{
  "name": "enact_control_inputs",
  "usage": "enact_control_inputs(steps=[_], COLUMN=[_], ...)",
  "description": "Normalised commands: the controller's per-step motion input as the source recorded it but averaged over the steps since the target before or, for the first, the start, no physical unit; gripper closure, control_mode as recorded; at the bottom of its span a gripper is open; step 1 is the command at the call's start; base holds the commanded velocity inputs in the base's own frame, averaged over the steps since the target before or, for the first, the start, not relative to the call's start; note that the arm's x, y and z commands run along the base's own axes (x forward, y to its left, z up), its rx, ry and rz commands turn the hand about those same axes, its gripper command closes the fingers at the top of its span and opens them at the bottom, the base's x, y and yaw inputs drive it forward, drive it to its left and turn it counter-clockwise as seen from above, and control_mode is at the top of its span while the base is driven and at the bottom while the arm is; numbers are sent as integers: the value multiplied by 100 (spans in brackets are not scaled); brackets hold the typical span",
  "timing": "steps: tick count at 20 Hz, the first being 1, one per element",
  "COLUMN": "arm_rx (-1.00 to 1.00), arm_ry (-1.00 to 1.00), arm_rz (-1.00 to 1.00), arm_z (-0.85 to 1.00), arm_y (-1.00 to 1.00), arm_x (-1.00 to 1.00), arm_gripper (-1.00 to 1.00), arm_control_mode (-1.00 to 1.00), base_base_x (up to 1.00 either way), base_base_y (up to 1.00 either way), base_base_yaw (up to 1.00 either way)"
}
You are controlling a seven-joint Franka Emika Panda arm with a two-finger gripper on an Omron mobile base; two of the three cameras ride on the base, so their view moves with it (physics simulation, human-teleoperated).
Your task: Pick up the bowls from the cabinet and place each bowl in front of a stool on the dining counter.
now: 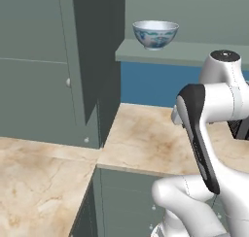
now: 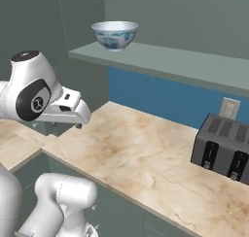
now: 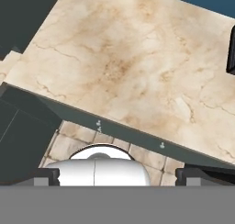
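Porcelain bowl sat near the shelf edge; the fingers, wide apart and holding nothing, were well clear of it, lower down.

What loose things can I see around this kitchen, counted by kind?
Blue-and-white patterned bowl, on the cabinet shelf: 1
Dark toaster, on the marble worktop: 1
Total: 2
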Motion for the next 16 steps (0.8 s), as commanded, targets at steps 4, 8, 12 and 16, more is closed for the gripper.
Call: enact_control_inputs(steps=[4,8,12,16], arm_rx=[0,0,0,0], arm_ry=[0,0,0,0], arm_rz=[0,0,0,0], arm_z=[0,0,0,0], arm_y=[0,0,0,0], arm_x=[0,0,0,0], arm_gripper=[-100,-100,-100,-100], arm_control_mode=[100,100,100,100], base_base_x=[20,38,22,1], base_base_y=[-34,-26,-8,0], base_base_yaw=[0,-2,-3,0])
